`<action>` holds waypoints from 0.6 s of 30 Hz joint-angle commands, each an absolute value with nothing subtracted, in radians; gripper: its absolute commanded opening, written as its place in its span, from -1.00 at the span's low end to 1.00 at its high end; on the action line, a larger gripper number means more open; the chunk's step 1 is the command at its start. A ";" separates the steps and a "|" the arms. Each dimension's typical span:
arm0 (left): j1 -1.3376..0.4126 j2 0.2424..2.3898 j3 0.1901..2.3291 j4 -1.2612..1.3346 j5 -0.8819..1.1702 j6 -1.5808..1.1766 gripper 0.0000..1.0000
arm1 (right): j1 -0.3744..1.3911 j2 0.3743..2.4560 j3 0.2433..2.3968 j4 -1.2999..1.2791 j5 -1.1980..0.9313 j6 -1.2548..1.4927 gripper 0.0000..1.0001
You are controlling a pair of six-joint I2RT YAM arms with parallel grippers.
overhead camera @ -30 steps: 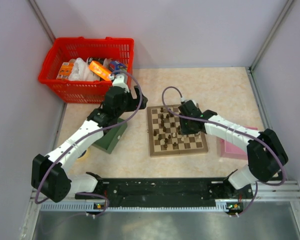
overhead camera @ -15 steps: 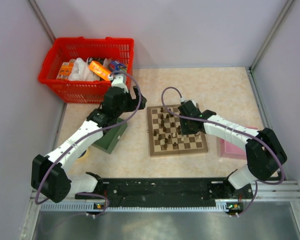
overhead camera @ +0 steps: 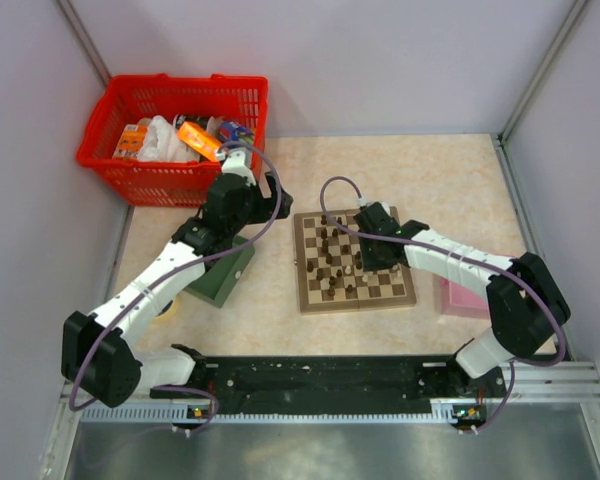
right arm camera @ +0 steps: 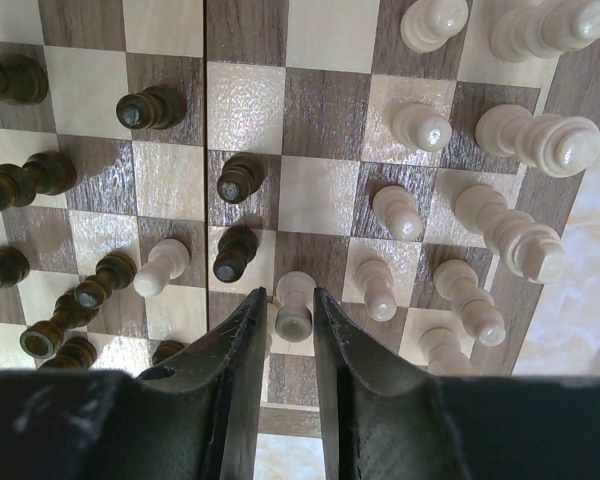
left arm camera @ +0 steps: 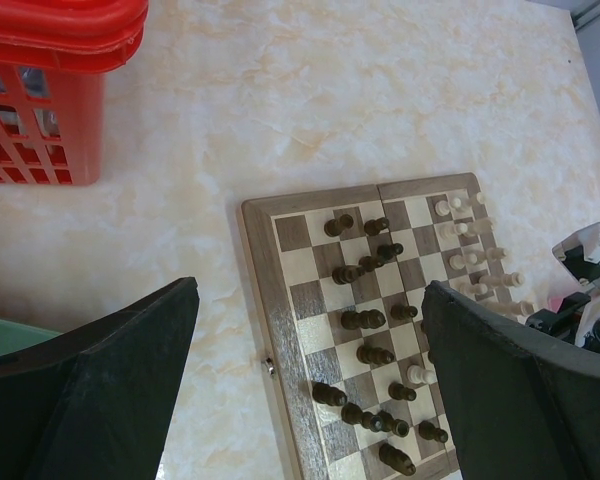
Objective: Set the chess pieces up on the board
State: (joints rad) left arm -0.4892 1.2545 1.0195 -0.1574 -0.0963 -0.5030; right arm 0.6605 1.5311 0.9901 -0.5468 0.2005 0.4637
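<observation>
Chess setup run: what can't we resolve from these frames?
Right wrist: whether the right gripper grips the cream pawn or only straddles it; contact between them is unclear.
Top: types of the chess pieces on the board; too small, and the right arm covers some squares.
Left wrist: the board's near edge is cut by the frame; a finger of the left gripper hides its right corner.
</observation>
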 commanded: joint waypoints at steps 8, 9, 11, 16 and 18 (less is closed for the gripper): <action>-0.480 1.215 1.011 -0.112 -0.091 -0.506 0.97 | 0.681 1.517 1.042 -0.564 0.222 0.456 -0.46; -0.480 1.215 1.011 -0.110 -0.091 -0.506 0.97 | 0.681 1.516 1.043 -0.568 0.221 0.454 -0.42; -0.479 1.215 1.009 -0.110 -0.090 -0.506 0.97 | 0.683 1.509 1.045 -0.569 0.219 0.454 -0.38; -0.480 1.216 1.008 -0.109 -0.086 -0.509 0.97 | 0.684 1.509 1.040 -0.568 0.221 0.454 -0.46; -0.480 1.216 1.008 -0.109 -0.084 -0.509 0.98 | 0.684 1.509 1.040 -0.569 0.218 0.456 -0.51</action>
State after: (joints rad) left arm -0.4850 1.2514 1.0122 -0.1570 -0.0933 -0.5034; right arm 0.6659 1.5311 1.0012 -0.5705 0.2077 0.4629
